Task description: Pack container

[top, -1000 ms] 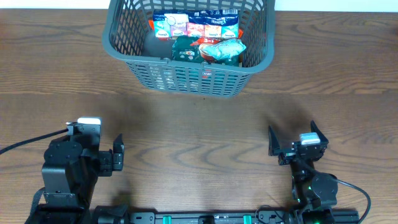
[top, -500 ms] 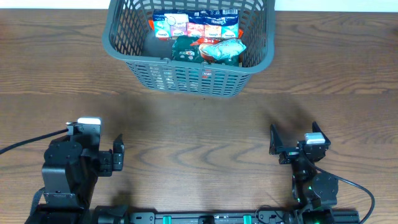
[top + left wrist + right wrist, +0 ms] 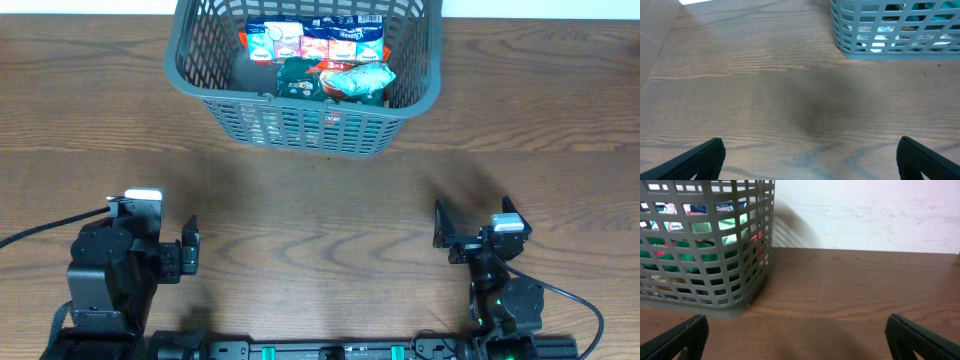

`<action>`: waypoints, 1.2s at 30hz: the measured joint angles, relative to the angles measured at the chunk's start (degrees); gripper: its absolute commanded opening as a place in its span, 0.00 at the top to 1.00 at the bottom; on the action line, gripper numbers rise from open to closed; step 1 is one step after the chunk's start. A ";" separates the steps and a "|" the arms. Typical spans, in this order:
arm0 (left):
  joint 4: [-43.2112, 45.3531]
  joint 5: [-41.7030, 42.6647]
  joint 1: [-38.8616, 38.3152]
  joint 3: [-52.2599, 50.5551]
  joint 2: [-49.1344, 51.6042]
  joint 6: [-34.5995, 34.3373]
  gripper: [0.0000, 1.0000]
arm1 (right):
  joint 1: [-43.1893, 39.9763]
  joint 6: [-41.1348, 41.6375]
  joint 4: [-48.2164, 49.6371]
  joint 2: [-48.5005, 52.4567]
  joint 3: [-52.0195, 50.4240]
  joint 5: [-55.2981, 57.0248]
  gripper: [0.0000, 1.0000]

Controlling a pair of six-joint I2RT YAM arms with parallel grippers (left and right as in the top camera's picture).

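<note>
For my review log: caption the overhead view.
Snack packs in the container; left gripper and right gripper open, empty.

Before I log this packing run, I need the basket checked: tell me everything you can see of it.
The basket is dark grey plastic, rectangular with rounded corners, lattice sides and an open top. It stands upright on the wooden table, at the far side, near the centre. Colourful snack packs lie inside; nothing else visibly touches it.

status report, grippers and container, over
Left gripper open, empty. Right gripper open, empty. Container holds snack packs. Nothing blocking the way to it.
</note>
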 measured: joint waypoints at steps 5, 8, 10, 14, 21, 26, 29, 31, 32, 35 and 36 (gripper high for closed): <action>0.00 0.02 0.00 0.00 0.00 -0.02 0.01 | 0.00 0.00 0.00 0.00 0.00 0.00 0.01; 0.00 0.00 0.00 0.00 0.00 0.00 0.01 | 0.00 0.00 0.00 0.00 0.00 0.00 0.01; 0.00 0.02 0.00 0.00 0.00 -0.02 0.01 | 0.00 0.00 0.00 0.00 0.00 0.00 0.01; -0.13 -0.20 0.00 0.00 -0.02 0.24 0.01 | 0.00 0.00 0.00 0.00 0.00 0.00 0.01; 5.22 1.25 0.00 -1.95 -5.66 0.68 0.01 | 0.00 0.00 0.00 0.00 0.00 0.02 0.01; 17.22 2.62 0.00 -10.12 -15.78 1.03 0.01 | 0.00 0.00 0.04 0.00 0.00 0.07 0.01; 25.70 3.04 0.00 -17.79 -21.66 0.92 0.01 | 0.00 0.00 0.02 0.00 0.00 0.07 0.01; 31.08 3.08 0.00 -23.17 -24.72 0.48 0.01 | 0.00 0.02 0.07 0.00 0.00 0.07 0.01; 33.70 3.10 0.00 -25.97 -26.01 0.17 0.01 | 0.00 0.00 0.04 0.00 0.00 0.07 0.01; 41.75 3.28 0.00 -33.14 -28.48 -0.26 0.01 | 0.00 0.00 0.04 0.00 0.00 0.07 0.01; 44.74 3.28 0.00 -35.28 -29.07 -0.28 0.01 | 0.00 0.02 0.04 -0.02 0.00 0.07 0.01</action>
